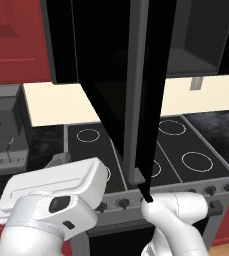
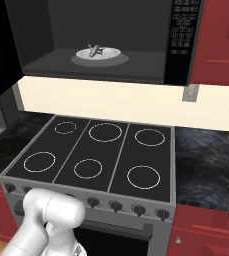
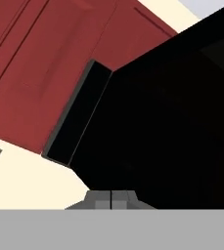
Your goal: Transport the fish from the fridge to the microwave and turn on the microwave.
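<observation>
Fish (image 2: 94, 49) on plate (image 2: 108, 53) inside microwave (image 2: 181, 40), door (image 1: 117, 85) swung open

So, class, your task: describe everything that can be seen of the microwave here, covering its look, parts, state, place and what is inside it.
The microwave is a wide glossy black box mounted above the stove between red cabinets. Its door stands swung open toward the robot, edge-on in the left base view, with a grey vertical handle. A dark button panel runs down its right side. Inside the dark grey cavity, a white plate holds the fish.
</observation>
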Robot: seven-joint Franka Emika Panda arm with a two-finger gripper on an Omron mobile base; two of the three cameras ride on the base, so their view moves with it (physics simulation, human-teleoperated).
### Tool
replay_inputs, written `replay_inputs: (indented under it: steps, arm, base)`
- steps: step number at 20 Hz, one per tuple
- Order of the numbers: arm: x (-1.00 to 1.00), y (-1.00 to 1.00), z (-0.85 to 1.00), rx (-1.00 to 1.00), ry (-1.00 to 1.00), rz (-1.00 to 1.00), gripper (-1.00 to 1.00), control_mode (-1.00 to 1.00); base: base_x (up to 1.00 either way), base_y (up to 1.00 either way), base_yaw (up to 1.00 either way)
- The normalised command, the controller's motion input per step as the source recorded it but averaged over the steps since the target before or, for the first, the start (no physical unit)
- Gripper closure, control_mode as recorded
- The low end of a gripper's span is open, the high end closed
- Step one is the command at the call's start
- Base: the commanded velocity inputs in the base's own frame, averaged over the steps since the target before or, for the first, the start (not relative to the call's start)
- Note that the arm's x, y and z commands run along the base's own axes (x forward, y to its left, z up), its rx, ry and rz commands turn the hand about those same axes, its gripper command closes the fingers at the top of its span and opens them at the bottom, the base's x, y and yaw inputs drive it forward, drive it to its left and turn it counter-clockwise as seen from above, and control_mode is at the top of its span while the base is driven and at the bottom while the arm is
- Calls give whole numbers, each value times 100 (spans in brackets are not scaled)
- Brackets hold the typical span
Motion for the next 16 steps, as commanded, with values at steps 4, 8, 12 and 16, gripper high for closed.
replay_inputs:
  steps: [4, 8, 12, 16]
  arm:
    - [10, -5, 0, 0, -5, -11, 100, -100]
    - [0, -24, 0, 0, -5, -8, 100, -100]
    - [0, -33, 6, 0, -3, -5, 100, -100]
    - [8, -36, 11, 0, 0, -5, 100, -100]
  base:
    - [0, 0, 0]
    - [0, 0, 0]
    - [0, 0, 0]
    - [0, 0, 0]
